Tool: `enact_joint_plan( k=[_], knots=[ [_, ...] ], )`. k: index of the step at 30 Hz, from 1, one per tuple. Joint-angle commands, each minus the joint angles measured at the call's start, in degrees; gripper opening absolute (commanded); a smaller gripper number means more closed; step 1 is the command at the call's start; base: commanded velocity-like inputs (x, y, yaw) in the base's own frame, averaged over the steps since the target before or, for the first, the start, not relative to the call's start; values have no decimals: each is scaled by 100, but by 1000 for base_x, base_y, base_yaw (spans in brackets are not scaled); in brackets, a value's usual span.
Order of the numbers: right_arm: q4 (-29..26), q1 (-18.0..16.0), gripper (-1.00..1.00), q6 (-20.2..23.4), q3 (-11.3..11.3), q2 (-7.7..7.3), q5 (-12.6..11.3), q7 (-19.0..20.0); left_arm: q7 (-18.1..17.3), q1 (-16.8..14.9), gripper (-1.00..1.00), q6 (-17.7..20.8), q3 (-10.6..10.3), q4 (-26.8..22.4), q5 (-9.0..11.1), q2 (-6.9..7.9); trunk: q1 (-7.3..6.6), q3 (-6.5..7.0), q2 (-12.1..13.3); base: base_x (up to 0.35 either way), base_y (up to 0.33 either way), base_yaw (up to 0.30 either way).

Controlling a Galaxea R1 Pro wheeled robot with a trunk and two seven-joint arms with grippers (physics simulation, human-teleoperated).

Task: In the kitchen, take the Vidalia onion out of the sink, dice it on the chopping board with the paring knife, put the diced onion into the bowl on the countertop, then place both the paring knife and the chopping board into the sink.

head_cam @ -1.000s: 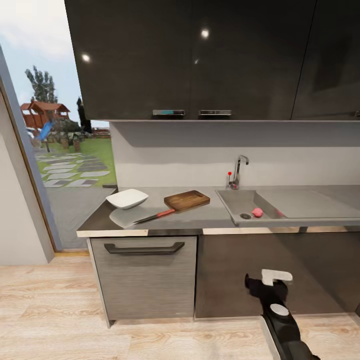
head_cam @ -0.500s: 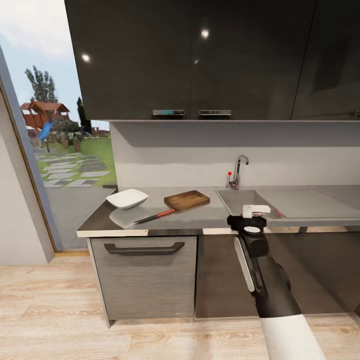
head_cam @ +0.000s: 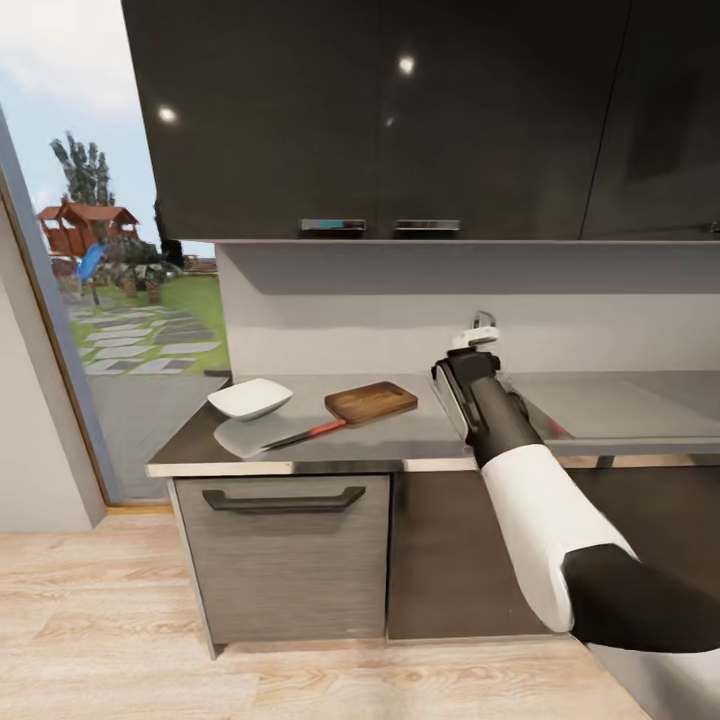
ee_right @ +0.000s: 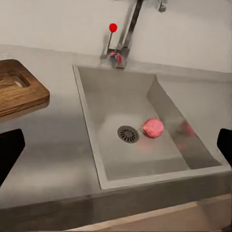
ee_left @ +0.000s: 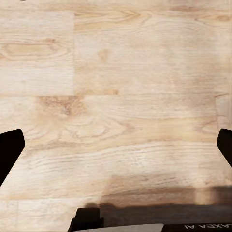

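Note:
The onion (ee_right: pixel 152 127) is a pink lump on the sink (ee_right: pixel 96 92) floor beside the round drain. My right gripper (ee_right: pixel 116 150) hovers above the counter in front of the sink, open, its dark fingertips (ee_right: pixel 9 150) wide apart with nothing between them. In the head view that gripper (head_cam: pixel 475 340) is raised before the faucet and the arm hides the basin. The chopping board (head_cam: pixel 371 401) lies on the grey countertop (head_cam: pixel 420 435), with the paring knife (head_cam: pixel 310 433) just left of it and the white bowl (head_cam: pixel 250 398) further left. My left gripper (ee_left: pixel 116 150) is open over wooden floor.
A faucet (ee_right: pixel 128 29) with a red-knobbed lever stands behind the sink. Dark wall cabinets (head_cam: pixel 400 120) hang over the counter. A drawer with a black bar handle (head_cam: pixel 283 499) sits below the bowl. A glass door to a garden (head_cam: pixel 120 300) is at the left.
My right arm rose from below the counter edge to above it, in front of the sink and faucet. The head view shifted slightly. The things on the counter stayed put.

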Motion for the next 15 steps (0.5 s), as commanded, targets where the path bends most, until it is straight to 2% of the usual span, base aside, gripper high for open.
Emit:
enact_joint_plan(
  k=[1, 5, 8, 11, 12, 13, 15],
  knots=[
    [148, -82, 100, -32, 5, -3, 53, 23, -2, 0, 100, -11, 1, -5, 3, -2, 2, -6, -3, 182, -185, 0],
    [639, -303, 100, -336, -10, -6, -39, 59, -2, 0, 100, -9, 3, -5, 3, -5, 2, -6, -3, 206, -212, 0],
    [761, -354, 100, -416, -13, -13, -262, 169, 5, 0, 100, 1, 4, 55, 12, -2, 2, -6, -3, 222, -231, 0],
    [795, -372, 100, -436, -16, -41, -533, 399, 24, 0, 100, 16, 9, 328, 5, 23, 2, -6, -3, 226, -236, 0],
    [787, -375, 100, -437, -17, -45, -579, 469, 27, 0, 100, 22, 10, 432, 1, 53, 2, -6, -3, 228, -237, 0],
    [761, -377, 100, -439, -18, -50, -628, 595, 30, 0, 100, 34, 12, 623, 2, 162, 2, -6, -3, 228, -238, 0],
    [746, -378, 100, -440, -21, -52, -648, 725, 37, 0, 100, 39, 16, 835, 7, 230, 2, -6, -3, 228, -238, 0]
  ],
)
